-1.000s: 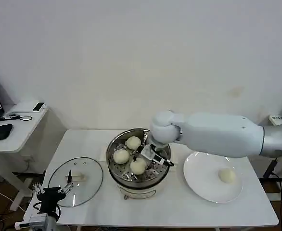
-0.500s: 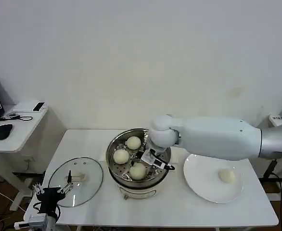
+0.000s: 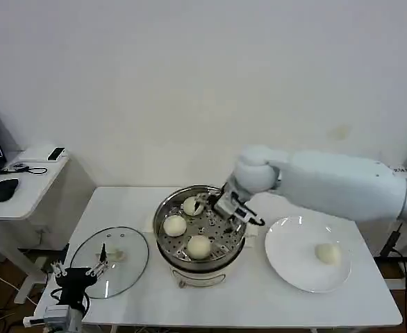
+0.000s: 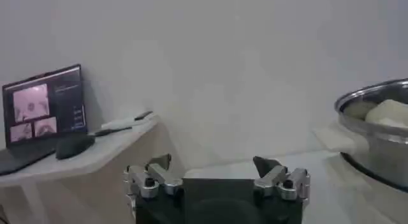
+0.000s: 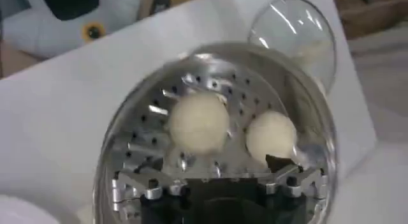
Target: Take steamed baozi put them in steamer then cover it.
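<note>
Three buns [image 3: 198,245] sit in the steamer [image 3: 163,236]; right gripper [image 3: 234,210] above its rim, fingers wide, empty — release done, likely heading for plate bun [image 3: 327,253].

Head view: we look forward and down from above the white table [image 3: 259,305], far enough back to take in its whole top, the wall behind and a side desk [image 3: 23,187] on the left.

Left wrist view: well above the table at the left front corner, facing roughly level over the left gripper [image 4: 217,174] toward the wall. It shares the side desk [image 4: 76,158] and the steamer [image 4: 376,136] rim with the head view.

Right wrist view: close above the steamer [image 5: 217,136], facing down into it, probably tilted toward the lid [image 5: 293,34], which the head view also holds [image 3: 110,260].
</note>
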### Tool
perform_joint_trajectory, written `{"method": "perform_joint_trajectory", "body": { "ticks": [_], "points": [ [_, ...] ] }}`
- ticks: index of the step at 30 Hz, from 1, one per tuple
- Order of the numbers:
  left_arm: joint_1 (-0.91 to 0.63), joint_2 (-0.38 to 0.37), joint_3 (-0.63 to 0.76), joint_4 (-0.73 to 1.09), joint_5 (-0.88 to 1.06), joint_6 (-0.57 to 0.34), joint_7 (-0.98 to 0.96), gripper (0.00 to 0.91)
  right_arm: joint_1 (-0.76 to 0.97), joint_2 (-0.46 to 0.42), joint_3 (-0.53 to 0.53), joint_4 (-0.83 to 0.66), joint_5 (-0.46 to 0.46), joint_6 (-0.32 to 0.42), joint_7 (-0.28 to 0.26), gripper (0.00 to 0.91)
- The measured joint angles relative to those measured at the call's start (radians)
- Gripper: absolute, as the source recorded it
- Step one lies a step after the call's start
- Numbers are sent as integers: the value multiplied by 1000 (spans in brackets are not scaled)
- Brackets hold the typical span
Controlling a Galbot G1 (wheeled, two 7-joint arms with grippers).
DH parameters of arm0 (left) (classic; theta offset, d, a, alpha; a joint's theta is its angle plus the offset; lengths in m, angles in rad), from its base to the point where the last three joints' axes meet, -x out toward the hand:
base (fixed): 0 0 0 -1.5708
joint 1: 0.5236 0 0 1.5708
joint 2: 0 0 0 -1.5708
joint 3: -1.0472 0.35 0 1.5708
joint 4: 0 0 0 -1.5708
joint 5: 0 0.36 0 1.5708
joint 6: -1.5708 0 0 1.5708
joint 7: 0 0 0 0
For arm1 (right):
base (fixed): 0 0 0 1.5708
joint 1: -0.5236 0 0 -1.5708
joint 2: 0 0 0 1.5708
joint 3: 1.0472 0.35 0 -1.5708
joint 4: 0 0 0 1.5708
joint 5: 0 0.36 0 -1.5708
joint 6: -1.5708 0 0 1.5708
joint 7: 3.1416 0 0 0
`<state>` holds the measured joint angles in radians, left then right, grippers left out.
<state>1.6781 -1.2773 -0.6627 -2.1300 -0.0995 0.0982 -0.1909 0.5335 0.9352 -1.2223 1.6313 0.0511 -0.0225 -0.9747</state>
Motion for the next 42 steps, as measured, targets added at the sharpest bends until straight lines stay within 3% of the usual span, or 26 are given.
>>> {"method": "perform_joint_trajectory", "body": {
  "ticks": [15,28,35,42],
  "points": [
    [-26,42,24,10,-39,6,7,907,-46,-304,43,-11,-28,-153,-5,907],
    [-45,81,28,25,-68,12,10,907,-222,-530,136,8,-112,-223,-14,907],
    [-52,93,27,30,-74,17,10,907,-383,-581,245,-23,-154,-231,-15,907],
    [-49,92,25,28,-74,20,10,907,-525,-576,349,-92,-187,-229,-9,907]
  ]
}}
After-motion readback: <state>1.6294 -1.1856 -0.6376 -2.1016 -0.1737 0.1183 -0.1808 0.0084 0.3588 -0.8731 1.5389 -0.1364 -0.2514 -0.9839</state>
